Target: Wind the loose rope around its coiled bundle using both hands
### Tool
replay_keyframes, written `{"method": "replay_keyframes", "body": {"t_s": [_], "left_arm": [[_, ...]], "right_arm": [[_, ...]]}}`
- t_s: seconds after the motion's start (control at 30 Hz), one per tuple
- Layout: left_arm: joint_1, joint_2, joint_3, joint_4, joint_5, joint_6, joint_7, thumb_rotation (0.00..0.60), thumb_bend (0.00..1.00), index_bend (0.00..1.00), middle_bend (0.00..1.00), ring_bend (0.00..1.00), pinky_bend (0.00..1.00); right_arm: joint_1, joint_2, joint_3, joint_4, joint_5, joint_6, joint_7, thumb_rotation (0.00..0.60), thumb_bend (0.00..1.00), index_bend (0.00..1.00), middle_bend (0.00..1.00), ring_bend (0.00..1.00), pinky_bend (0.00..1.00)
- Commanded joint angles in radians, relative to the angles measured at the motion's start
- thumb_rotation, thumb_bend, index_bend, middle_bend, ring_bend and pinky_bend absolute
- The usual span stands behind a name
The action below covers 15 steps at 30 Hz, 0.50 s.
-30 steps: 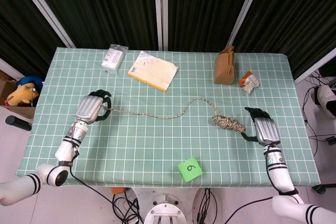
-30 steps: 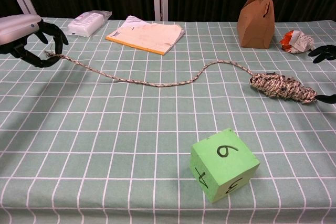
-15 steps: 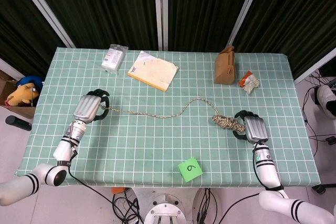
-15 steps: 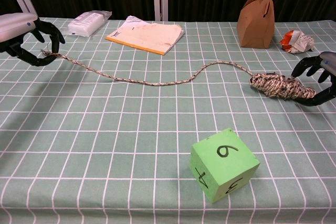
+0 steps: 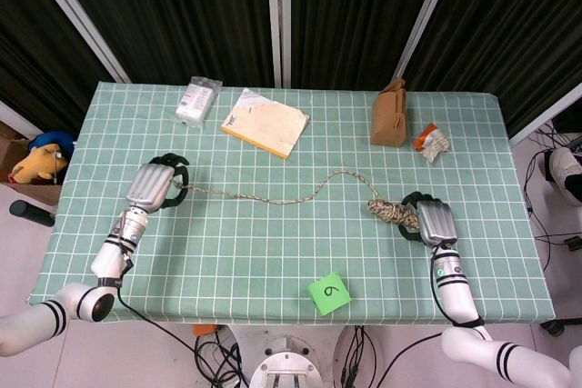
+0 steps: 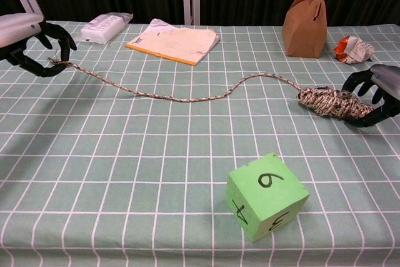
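Your right hand [image 6: 377, 95] closed in around bundle [image 6: 332, 103], grip unclear | left hand [image 5: 153, 186] pinches rope [image 6: 175, 95] end, frame left | no winding yet

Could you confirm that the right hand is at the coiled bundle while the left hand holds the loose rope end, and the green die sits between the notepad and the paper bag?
Not quite: the green die sits near the table's front edge, well away from the notepad and paper bag, as the head view shows. The right hand is at the coiled bundle and the left hand holds the loose rope end.
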Motion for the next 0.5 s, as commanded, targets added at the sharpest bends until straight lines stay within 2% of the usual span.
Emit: {"method": "replay_keyframes", "body": {"t_s": [0.03, 0.2, 0.4, 0.5], "left_arm": [[0.000, 0.002, -0.001, -0.002, 0.000, 0.001, -0.001, 0.600, 0.49, 0.71, 0.28, 0.20, 0.28], [0.001, 0.006, -0.001, -0.006, -0.001, 0.000, -0.005, 0.600, 0.49, 0.71, 0.28, 0.20, 0.28], [0.003, 0.006, -0.001, -0.008, -0.001, 0.003, -0.009, 0.600, 0.49, 0.71, 0.28, 0.20, 0.28], [0.004, 0.009, -0.003, -0.010, 0.000, 0.009, -0.012, 0.600, 0.49, 0.72, 0.28, 0.20, 0.28]], "right_arm": [[-0.001, -0.004, 0.003, 0.004, 0.006, 0.006, -0.008, 0.600, 0.25, 0.46, 0.36, 0.31, 0.48], [-0.003, -0.005, 0.006, 0.004, 0.006, 0.011, -0.006, 0.600, 0.26, 0.46, 0.36, 0.32, 0.48], [-0.002, -0.023, 0.008, 0.020, 0.002, 0.019, -0.001, 0.600, 0.36, 0.56, 0.44, 0.39, 0.55], [-0.001, -0.031, 0.007, 0.032, -0.003, 0.018, 0.006, 0.600, 0.44, 0.62, 0.47, 0.43, 0.59]]}}
